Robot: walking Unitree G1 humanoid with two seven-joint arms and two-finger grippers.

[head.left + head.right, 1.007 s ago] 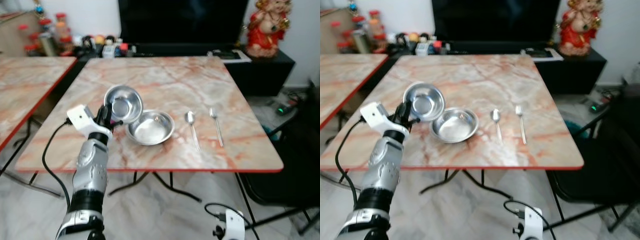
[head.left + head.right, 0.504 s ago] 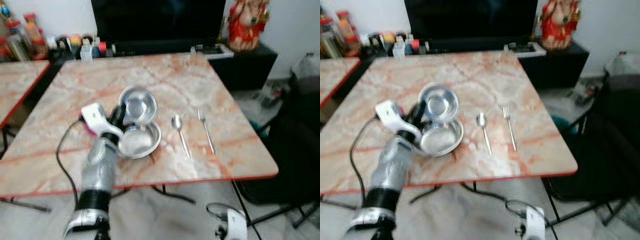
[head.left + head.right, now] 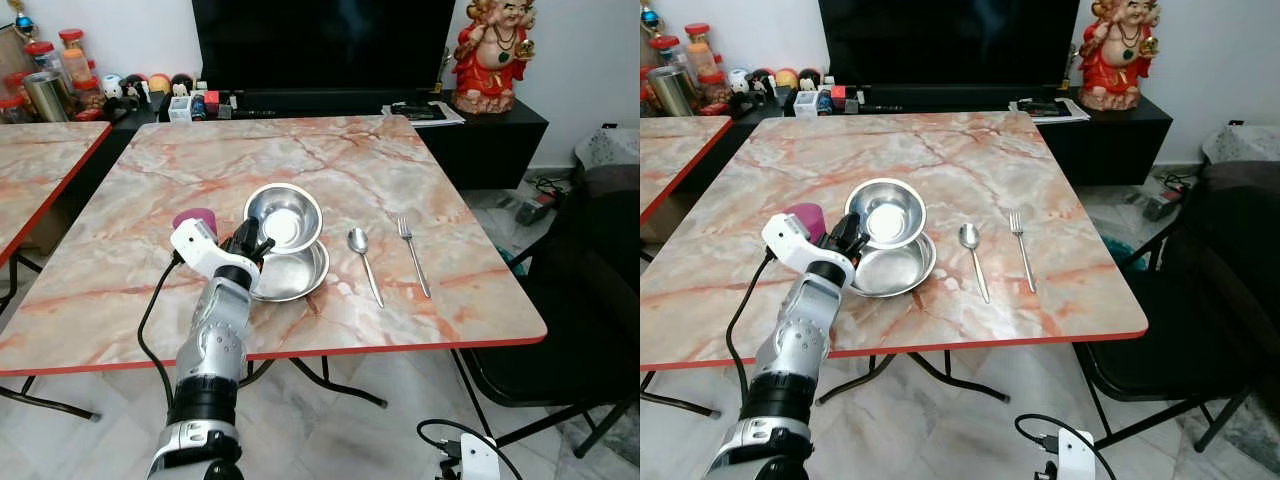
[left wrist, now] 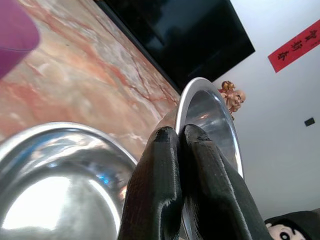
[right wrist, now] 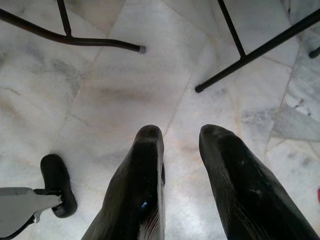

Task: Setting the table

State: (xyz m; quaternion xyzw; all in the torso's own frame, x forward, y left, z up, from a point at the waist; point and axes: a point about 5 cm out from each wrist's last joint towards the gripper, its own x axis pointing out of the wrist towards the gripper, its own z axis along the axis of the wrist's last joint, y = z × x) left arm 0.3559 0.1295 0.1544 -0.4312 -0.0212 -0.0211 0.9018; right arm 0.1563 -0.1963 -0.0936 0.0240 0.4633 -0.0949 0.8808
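My left gripper [image 3: 252, 243] is shut on the near rim of a small steel bowl [image 3: 285, 216]. The bowl hangs slightly tilted over the far part of a wider steel dish [image 3: 298, 274] on the marble table [image 3: 330, 160]. In the left wrist view both black fingers [image 4: 165, 170] pinch the bowl's rim [image 4: 212, 117], with the dish [image 4: 50, 170] below. A spoon [image 3: 363, 263] and a fork [image 3: 412, 255] lie side by side right of the dish. A purple cup [image 3: 194, 218] stands just behind my left wrist. My right gripper [image 5: 181, 134] hangs open over the floor.
A second marble table [image 3: 40, 170] stands to the left. Behind are a black TV console [image 3: 480, 125] with a red statue [image 3: 497, 55] and small bottles [image 3: 60, 70]. A black chair [image 3: 590, 300] sits at the table's right. Table legs [image 5: 240, 55] cross the tiled floor.
The camera has shifted. My left gripper has carried the bowl from beside the dish's left edge to over the dish and tipped it closer to level.
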